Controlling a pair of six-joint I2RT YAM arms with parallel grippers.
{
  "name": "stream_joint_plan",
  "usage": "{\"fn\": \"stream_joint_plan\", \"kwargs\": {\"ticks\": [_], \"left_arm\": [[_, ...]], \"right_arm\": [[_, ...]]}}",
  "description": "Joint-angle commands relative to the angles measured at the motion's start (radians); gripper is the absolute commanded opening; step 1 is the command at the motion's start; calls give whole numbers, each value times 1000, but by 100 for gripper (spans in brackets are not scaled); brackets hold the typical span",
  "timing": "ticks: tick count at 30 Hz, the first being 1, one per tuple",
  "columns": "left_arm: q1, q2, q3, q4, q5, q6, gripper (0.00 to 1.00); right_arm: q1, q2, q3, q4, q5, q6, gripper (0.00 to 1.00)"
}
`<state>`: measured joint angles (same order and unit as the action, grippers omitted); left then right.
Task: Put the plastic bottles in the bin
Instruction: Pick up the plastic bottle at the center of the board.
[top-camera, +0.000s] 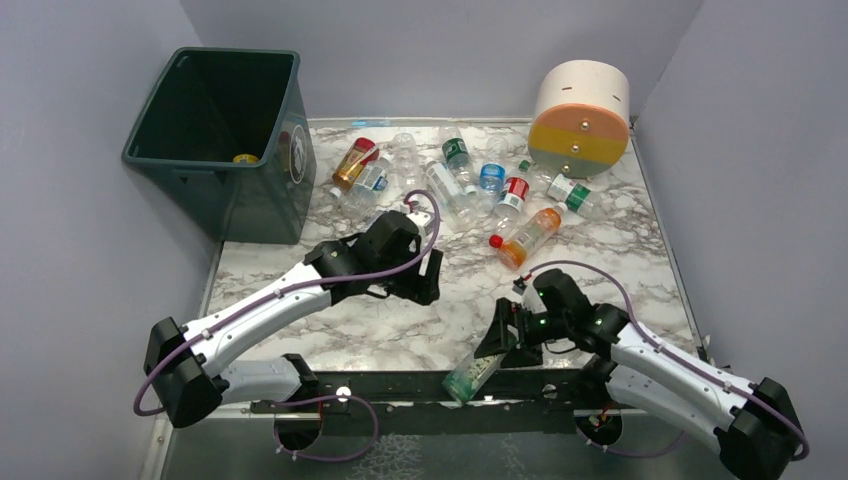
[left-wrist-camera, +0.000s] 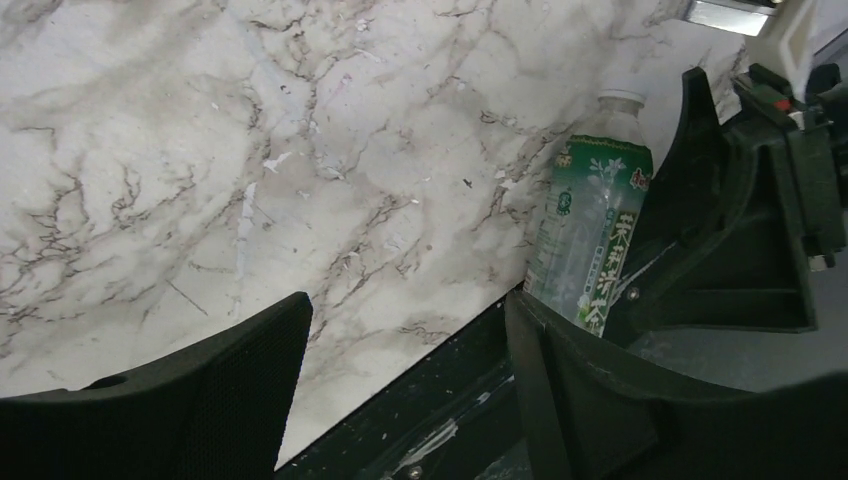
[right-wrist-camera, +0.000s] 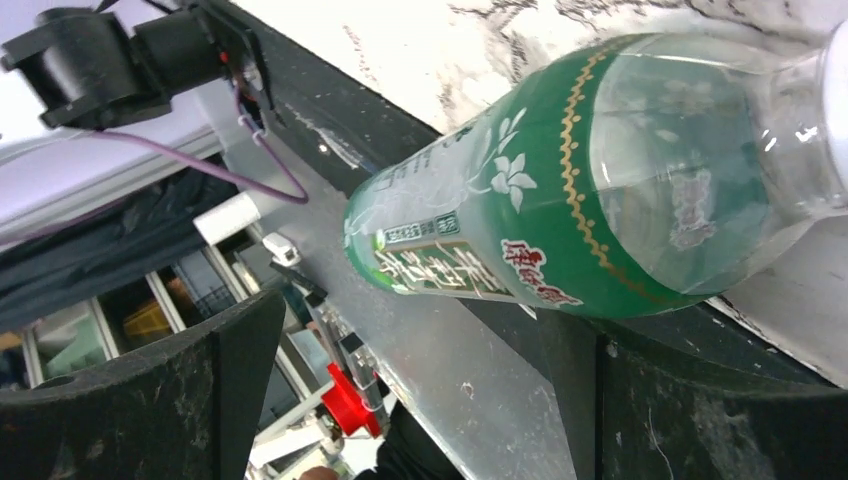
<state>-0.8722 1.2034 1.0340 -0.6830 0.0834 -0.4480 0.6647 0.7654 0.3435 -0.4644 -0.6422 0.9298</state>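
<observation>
The dark green bin (top-camera: 262, 190) stands at the back left, with something yellow (top-camera: 245, 158) on its floor. Several plastic bottles lie across the back of the table, among them an amber one (top-camera: 353, 163) and an orange one (top-camera: 527, 237). A green-labelled bottle (top-camera: 473, 373) (right-wrist-camera: 600, 190) (left-wrist-camera: 590, 230) lies across the table's near edge. My right gripper (top-camera: 505, 340) (right-wrist-camera: 435, 320) is open right at it; the bottle rests just past the fingertips and is not gripped. My left gripper (top-camera: 432, 280) (left-wrist-camera: 408, 305) hovers open and empty over mid-table.
A big cream, orange and yellow cylinder (top-camera: 580, 118) stands at the back right. A dark metal strip (left-wrist-camera: 430, 400) runs along the near table edge. Grey walls close in both sides. The left wrist view shows my right gripper's black fingers (left-wrist-camera: 740, 230) beside the green bottle.
</observation>
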Motion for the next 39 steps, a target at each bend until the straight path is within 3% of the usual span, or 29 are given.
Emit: {"fn": "stream_joint_plan", "kwargs": {"ticks": [1,30,39], "left_arm": [[-37,-59,-45,30,0,-84,76],[-47,-120,-53,15,-26,-50,78],[-47,-137,-59,8,-31,-46,81]], "right_arm": [[96,17,-20,44,204,158,100],[121,385,155,112,380,132,98],[122,498,222,132,406,117,90]]}}
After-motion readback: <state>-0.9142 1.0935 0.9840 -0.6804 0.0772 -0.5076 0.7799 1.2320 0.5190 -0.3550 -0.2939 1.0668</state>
